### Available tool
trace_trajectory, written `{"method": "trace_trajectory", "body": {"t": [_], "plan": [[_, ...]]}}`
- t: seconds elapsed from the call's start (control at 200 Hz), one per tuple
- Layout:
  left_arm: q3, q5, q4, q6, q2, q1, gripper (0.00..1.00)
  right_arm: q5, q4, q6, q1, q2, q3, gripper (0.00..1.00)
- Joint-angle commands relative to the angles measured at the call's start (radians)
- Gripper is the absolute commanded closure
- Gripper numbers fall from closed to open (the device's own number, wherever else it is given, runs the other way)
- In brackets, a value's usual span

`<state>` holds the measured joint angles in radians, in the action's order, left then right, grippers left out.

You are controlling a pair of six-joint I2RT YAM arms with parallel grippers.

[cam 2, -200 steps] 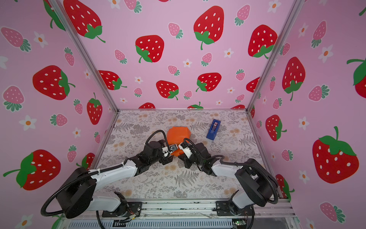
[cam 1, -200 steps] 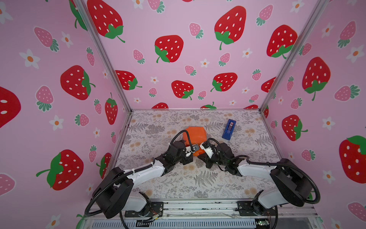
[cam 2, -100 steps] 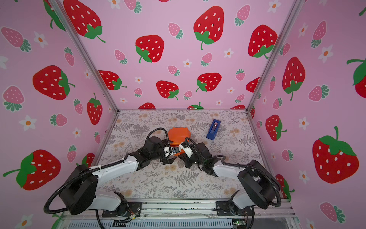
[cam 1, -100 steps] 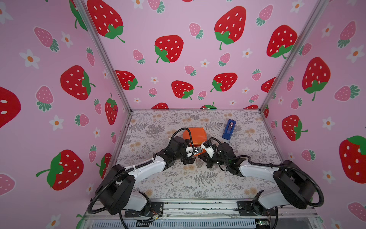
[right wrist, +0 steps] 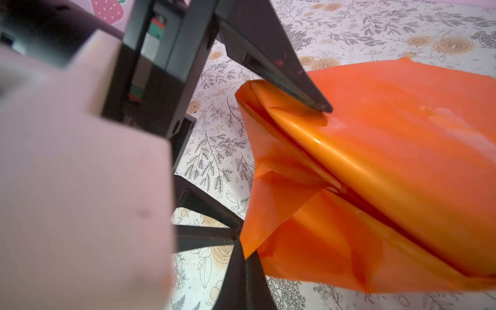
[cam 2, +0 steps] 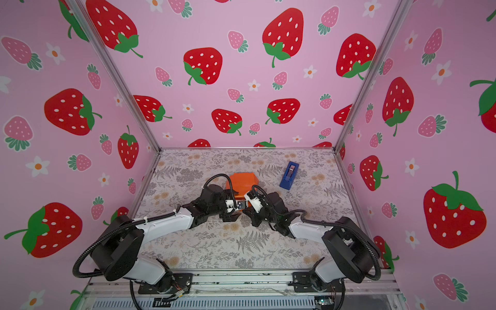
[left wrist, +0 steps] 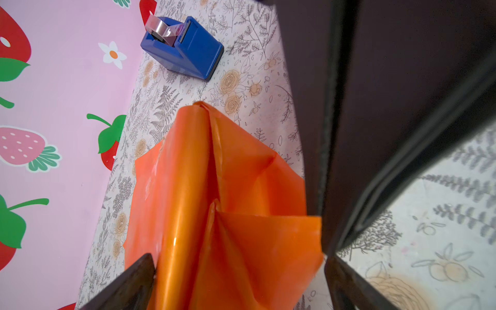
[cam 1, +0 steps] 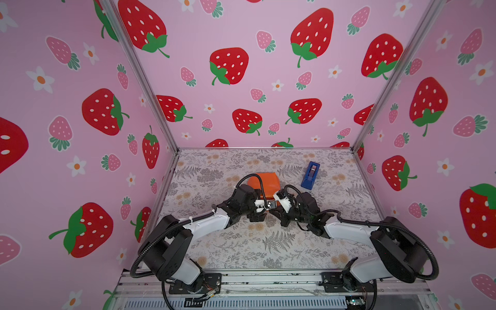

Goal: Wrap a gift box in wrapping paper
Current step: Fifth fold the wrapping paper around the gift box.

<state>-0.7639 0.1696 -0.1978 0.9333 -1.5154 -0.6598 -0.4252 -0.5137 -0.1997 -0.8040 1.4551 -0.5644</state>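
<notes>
the left fingers (left wrist: 128, 287) are spread wide, one on each side of the near end of the folded wrapping paper (left wrist: 241, 188). in the right wrist view, one of these two fingers rests its tip on the glossy top fold. the second sits low beside a loose flap. the right fingers (right wrist: 241, 281) are pressed together, and their tip meets the corner of that triangular flap. whether a sliver of paper is caught between them cannot be told.

the wrapping paper is one sheet with its glossy bright orange side outward. it is folded into a single boxy bundle with a rounded ridge along the top and at least two creased flaps at the end facing the arms. the gift box is hidden under it. in both top views the bundle (cam 1: 271, 181) (cam 2: 243, 181) lies near the middle of the counter (cam 1: 268, 249), just beyond the two wrists, which nearly meet in front of it.

one blue tape dispenser (cam 1: 310, 175) (cam 2: 289, 175) stands to the robot's right of the bundle, apart from it. one strip of clear tape (left wrist: 161, 26) curls up from it.

two white and black arms reach in from the near rail: the left arm (cam 1: 206, 225) and the right arm (cam 1: 349, 232). the counter has a grey floral covering with tan blossoms. three pink walls (cam 1: 268, 16) printed with strawberries and white flowers close it in.
</notes>
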Motion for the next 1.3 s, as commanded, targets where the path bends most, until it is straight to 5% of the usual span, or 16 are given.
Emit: {"method": "trace_trajectory", "body": {"t": [0.0,0.505,0.575,0.78,1.061,1.291], "plan": [[-0.017,-0.056,-0.062,0.033,-0.014,-0.01,0.01,-0.033,-0.011,-0.007,0.0,-0.006,-0.029,1.0],[0.011,-0.187,-0.136,0.043,-0.053,-0.034,0.04,-0.052,0.009,-0.026,0.0,-0.005,-0.027,1.0],[0.011,-0.19,-0.13,0.033,-0.056,-0.034,0.06,-0.047,0.022,-0.026,0.0,-0.01,-0.025,0.87],[0.017,-0.191,-0.126,0.011,-0.081,-0.034,0.13,0.008,0.074,-0.036,0.003,-0.064,0.004,0.68],[0.023,-0.206,-0.152,-0.023,-0.14,-0.034,0.16,0.183,0.133,-0.116,0.064,-0.158,0.086,0.6],[0.015,-0.193,-0.123,-0.033,-0.159,-0.034,0.22,0.17,0.112,-0.092,0.089,-0.069,0.063,0.51]]}}
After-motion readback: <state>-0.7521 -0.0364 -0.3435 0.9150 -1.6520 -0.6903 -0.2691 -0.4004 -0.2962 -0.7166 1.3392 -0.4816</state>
